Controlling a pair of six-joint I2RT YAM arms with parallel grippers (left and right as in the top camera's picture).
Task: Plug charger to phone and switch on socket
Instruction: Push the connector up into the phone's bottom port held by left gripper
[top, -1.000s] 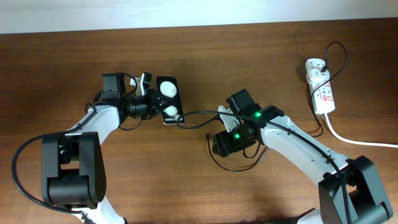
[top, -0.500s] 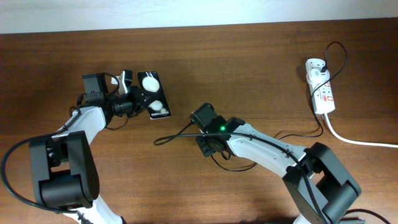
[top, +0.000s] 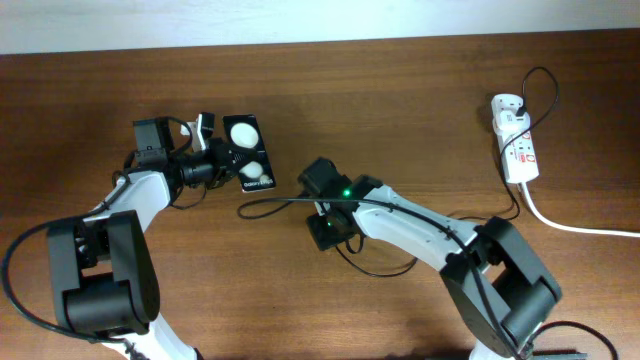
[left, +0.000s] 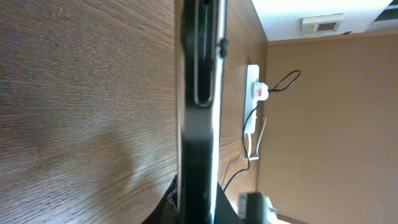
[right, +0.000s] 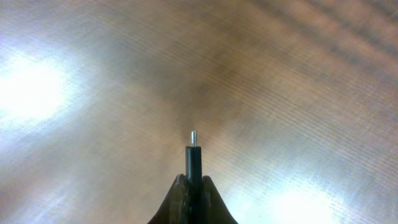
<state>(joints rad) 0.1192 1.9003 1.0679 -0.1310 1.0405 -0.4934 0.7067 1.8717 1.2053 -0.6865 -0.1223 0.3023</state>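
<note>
The phone (top: 247, 150), a black slab with two white spots, is held above the table at the left, with my left gripper (top: 218, 163) shut on its near end. The left wrist view shows the phone (left: 199, 93) edge-on, rising from between the fingers of the left gripper (left: 198, 202). My right gripper (top: 323, 225) is a little right of and below the phone, shut on the charger (top: 275, 201). In the right wrist view the black connector (right: 193, 155) sticks out past the right gripper (right: 193, 180), its small metal tip over bare wood. The socket (top: 515, 140) lies far right.
The thin black cable loops on the table under my right arm (top: 420, 225) and runs right to the socket, where its plug (top: 521, 111) sits. A thick white cord (top: 575, 226) leaves the socket toward the right edge. The socket (left: 252, 87) also shows in the left wrist view.
My right arm swung left toward the phone and its gripper shut on the charger's connector. My left gripper carried the phone a little left, then stayed still.
</note>
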